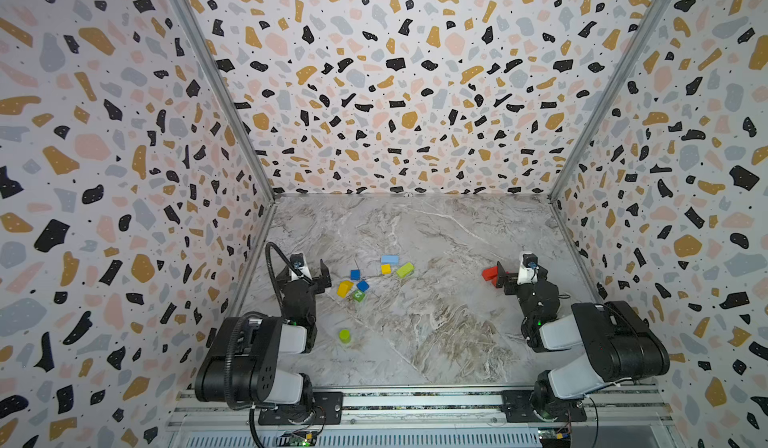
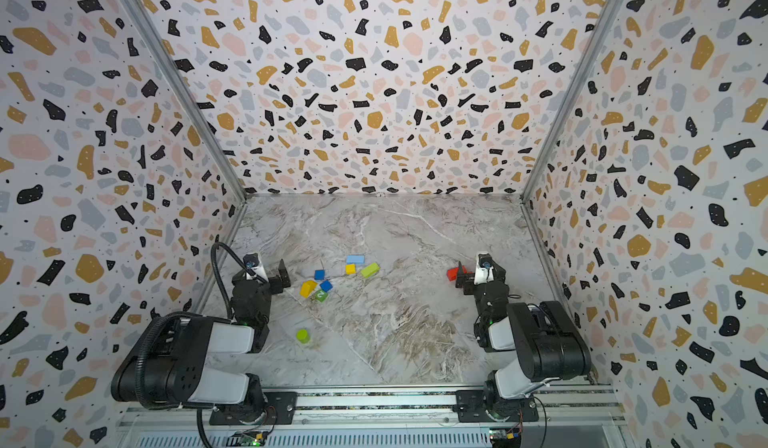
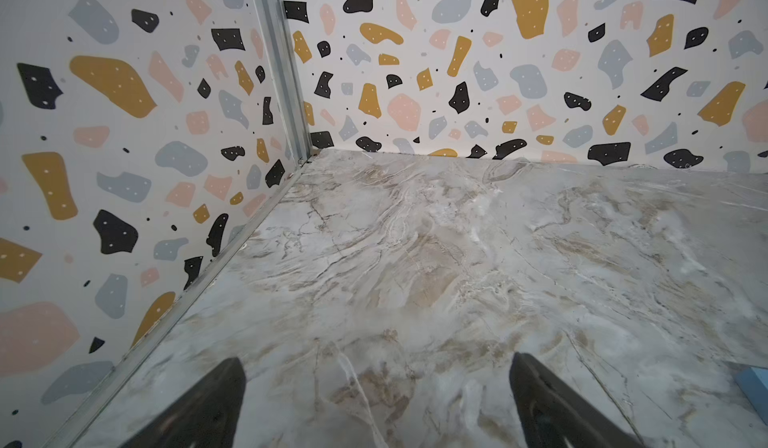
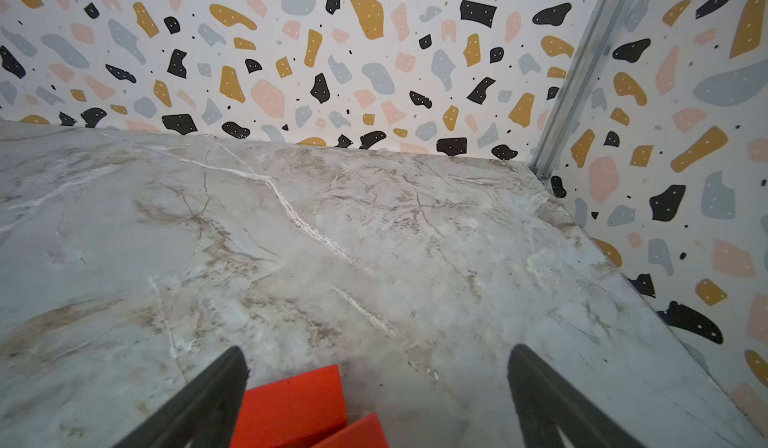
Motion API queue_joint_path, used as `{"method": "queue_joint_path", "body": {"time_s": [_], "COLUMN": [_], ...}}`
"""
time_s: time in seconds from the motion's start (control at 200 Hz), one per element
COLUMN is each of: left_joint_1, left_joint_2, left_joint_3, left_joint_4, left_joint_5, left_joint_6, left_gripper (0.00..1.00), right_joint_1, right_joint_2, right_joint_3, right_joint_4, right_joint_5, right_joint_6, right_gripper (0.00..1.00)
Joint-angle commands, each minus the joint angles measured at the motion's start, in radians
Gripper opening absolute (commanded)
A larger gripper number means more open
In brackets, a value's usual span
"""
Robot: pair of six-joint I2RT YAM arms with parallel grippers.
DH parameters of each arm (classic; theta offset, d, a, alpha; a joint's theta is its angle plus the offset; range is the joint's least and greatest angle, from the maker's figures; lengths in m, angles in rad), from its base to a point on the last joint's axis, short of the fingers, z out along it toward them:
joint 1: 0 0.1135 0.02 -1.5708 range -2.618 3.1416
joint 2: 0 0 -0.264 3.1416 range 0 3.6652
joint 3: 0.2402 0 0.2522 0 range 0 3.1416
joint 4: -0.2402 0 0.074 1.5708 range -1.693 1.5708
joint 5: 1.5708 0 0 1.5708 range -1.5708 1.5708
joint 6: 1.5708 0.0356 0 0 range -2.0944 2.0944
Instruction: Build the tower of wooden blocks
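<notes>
Right wrist view shows the right gripper [image 4: 377,349] spread, red blocks [image 4: 291,404] just beside one jaw; left gripper [image 3: 376,358] spread, empty. Other wood blocks [image 1: 362,286] lie scattered centre-left, unstacked. Next, likely: centre on red, close.

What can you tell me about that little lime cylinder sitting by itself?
The lime cylinder is a short round block, painted yellow-green, seemingly wood. It stands upright on its flat end on the marble-look table, apart from the other blocks, nearer the front edge. Only the table touches it.
</notes>
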Motion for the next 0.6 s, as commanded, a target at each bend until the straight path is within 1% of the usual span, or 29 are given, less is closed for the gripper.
{"method": "queue_joint_path", "body": {"time_s": [0.0,0.596], "left_joint_1": [-0.004,-0.004], "left_joint_2": [-0.010,-0.011], "left_joint_3": [0.005,0.005], "left_joint_4": [0.050,0.049], "left_joint_5": [-0.018,-0.018], "left_joint_6": [-0.001,-0.001], "left_gripper": [1.00,1.00], "right_joint_1": [-0.006,-0.011], "right_joint_2": [-0.017,-0.017], "right_joint_3": [0.022,0.021], "right_joint_4": [-0.001,-0.001], "right_joint_5": [-0.008,-0.020], "right_joint_6": [-0.005,-0.001], "right_gripper": [0.99,0.99]}}
